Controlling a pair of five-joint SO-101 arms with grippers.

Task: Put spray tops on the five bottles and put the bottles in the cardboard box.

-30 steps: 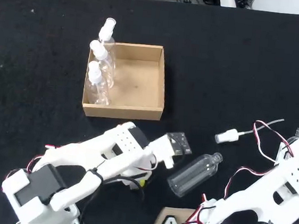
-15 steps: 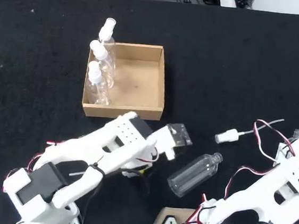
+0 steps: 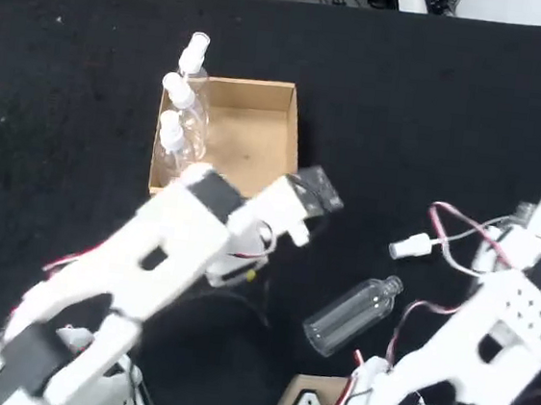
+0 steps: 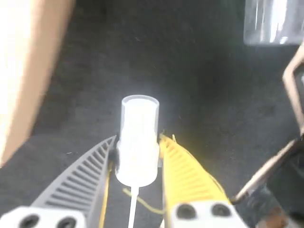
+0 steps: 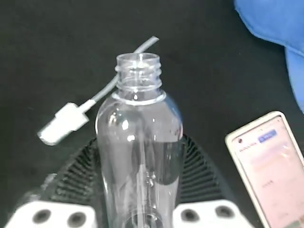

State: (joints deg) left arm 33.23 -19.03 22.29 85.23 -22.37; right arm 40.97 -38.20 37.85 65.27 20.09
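Left gripper (image 4: 137,143): we see it clamped on a white spray top (image 4: 138,135).
Cardboard box (image 4: 33,61): wall at ten o'clock from it.
Bottle (image 4: 273,21): clear, at two o'clock.

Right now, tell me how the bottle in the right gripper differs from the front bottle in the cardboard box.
The held bottle has a bare, open neck; the front bottle wears a white spray top. The held bottle is clamped in the right gripper, while the front bottle stands in the cardboard box, close to one side wall. Both are clear plastic and look alike in shape.
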